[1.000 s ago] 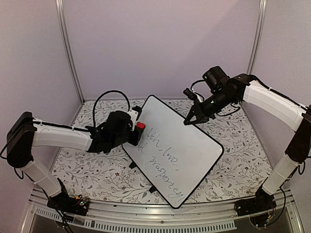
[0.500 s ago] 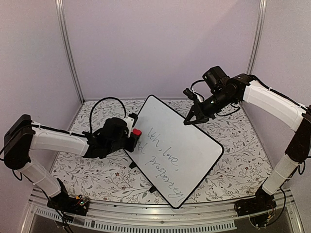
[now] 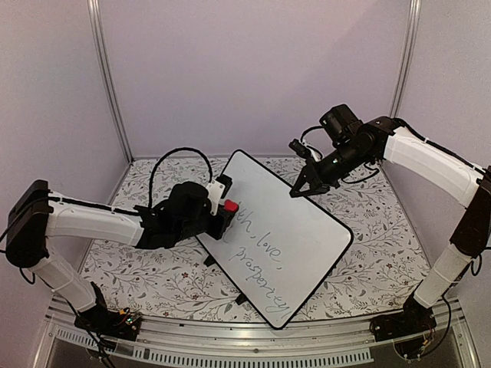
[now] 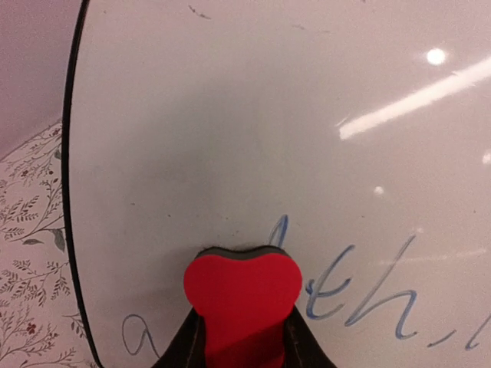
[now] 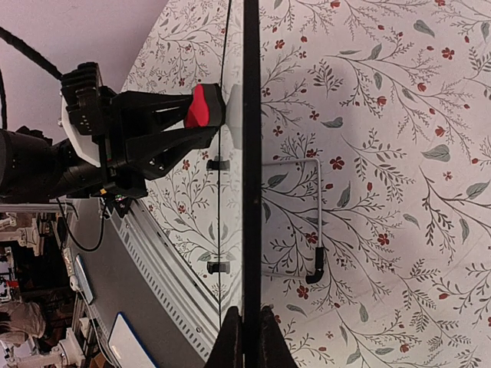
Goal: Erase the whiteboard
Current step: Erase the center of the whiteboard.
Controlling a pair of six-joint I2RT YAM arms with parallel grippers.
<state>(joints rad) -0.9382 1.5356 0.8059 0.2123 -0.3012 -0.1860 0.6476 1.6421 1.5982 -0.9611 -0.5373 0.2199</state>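
- Top external view, nearest first: the whiteboard (image 3: 307,222) stands slanted on the flowered table cover (image 3: 153,268). One rounded corner is down by the front rail (image 3: 230,341), and its small black feet (image 3: 209,261) line the lower left edge.
- Cursive handwriting (image 3: 257,253) runs down the board's near half, and the far part looks plain white.
- Moving up, my left gripper (image 3: 228,208) is at the board's left edge, jaws clenched on the red eraser (image 3: 230,205).
- Left wrist view: the eraser's rounded red face sits against the board, right on the first letters of the top line and just inside the black rim.
- Farther back, my right gripper (image 3: 298,190) is on the board's far right edge, jaws pinched tight on the rim.
- Right wrist view: I see the board edge-on, a thin black line rising from between my fingers (image 5: 229,349). The eraser meets its face on one side, and a wire stand (image 5: 307,215) rests on the cloth on the other.
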